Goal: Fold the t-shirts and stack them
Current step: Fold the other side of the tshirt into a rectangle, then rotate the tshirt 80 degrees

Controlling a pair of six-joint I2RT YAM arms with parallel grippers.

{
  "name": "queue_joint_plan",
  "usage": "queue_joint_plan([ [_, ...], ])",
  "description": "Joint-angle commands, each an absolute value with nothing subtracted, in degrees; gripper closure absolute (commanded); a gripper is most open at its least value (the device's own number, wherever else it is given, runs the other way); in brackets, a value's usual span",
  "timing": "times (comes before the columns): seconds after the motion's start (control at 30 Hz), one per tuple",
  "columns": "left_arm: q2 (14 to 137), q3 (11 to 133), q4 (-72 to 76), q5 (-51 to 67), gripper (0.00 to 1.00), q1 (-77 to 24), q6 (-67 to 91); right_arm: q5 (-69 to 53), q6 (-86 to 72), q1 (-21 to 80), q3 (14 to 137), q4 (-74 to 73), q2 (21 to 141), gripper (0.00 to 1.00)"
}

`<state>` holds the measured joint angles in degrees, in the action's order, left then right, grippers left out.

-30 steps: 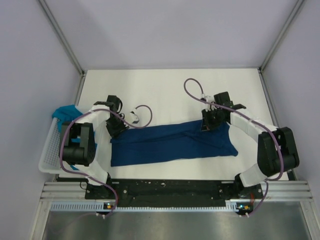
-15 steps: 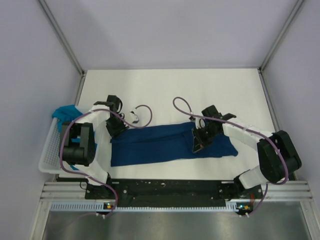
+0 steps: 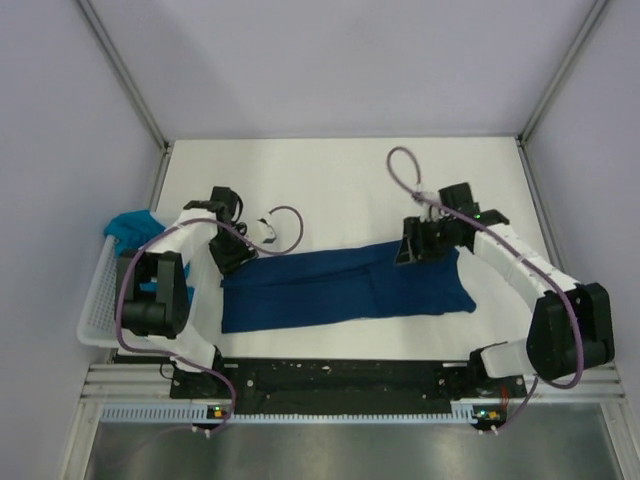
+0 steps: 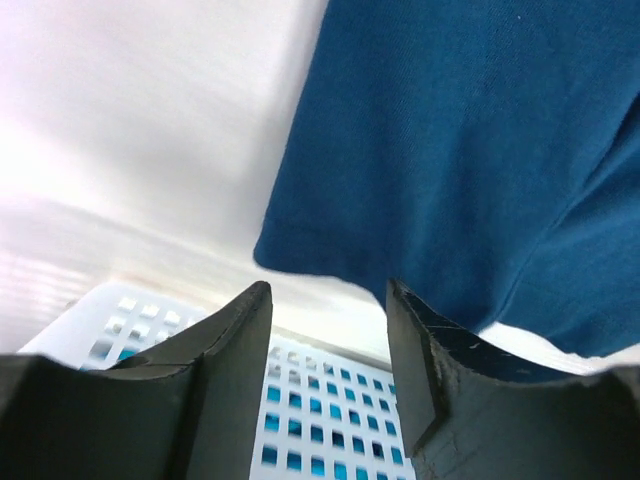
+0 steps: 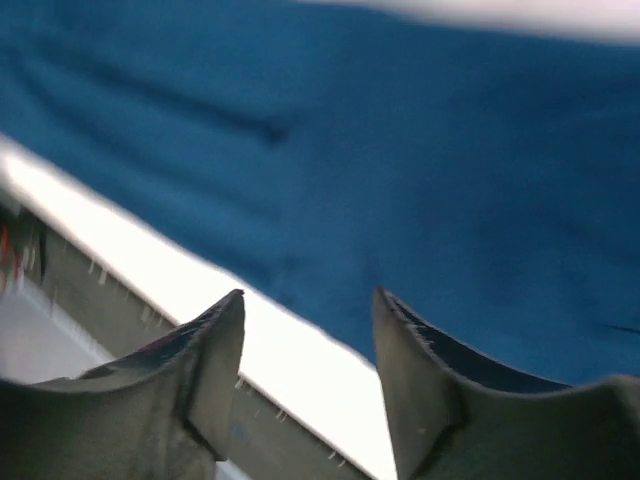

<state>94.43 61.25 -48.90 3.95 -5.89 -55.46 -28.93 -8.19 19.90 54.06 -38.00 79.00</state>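
The dark blue t-shirt [image 3: 345,285] lies as a long folded band across the near part of the white table [image 3: 340,180], and the teal t-shirt [image 3: 130,224] is bunched in the white lattice basket [image 3: 98,300] at the table's left edge. The left gripper [image 4: 330,300] is at the band's left end, jaws parted and empty; only its wrist camera shows the hemmed corner and teal through the basket's holes. The right gripper [image 5: 308,305] hangs over the band's right part, jaws apart and empty, its view blurred.
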Motion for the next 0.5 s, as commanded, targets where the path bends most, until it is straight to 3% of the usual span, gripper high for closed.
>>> queue_joint_plan([
  [0.0,87.90,65.03,-51.59,5.18,0.44,-5.98,-55.81,-18.12,-11.08,7.32,58.09,-32.97,79.26,0.41],
  [0.07,87.19,65.74,-51.85,6.41,0.43,-5.98,-55.11,-17.75,-11.42,3.88,58.62,-30.16,83.13,0.39],
  [0.23,88.59,64.25,-47.30,7.12,0.55,-6.06,-50.90,-18.37,-13.18,0.26,60.55,-24.35,93.15,0.40],
  [0.3,90.08,63.46,-46.41,7.38,0.58,-6.15,-49.58,-21.60,-13.53,0.26,61.69,-23.30,96.93,0.51],
  [0.37,91.23,62.58,-46.32,7.65,0.61,-6.68,-48.87,-21.71,-13.45,0.26,63.01,-23.12,99.74,0.73],
  [0.47,91.23,58.99,-43.87,5.11,0.66,-7.82,-49.48,-20.66,-13.71,-2.19,65.38,-22.85,103.09,0.94],
])
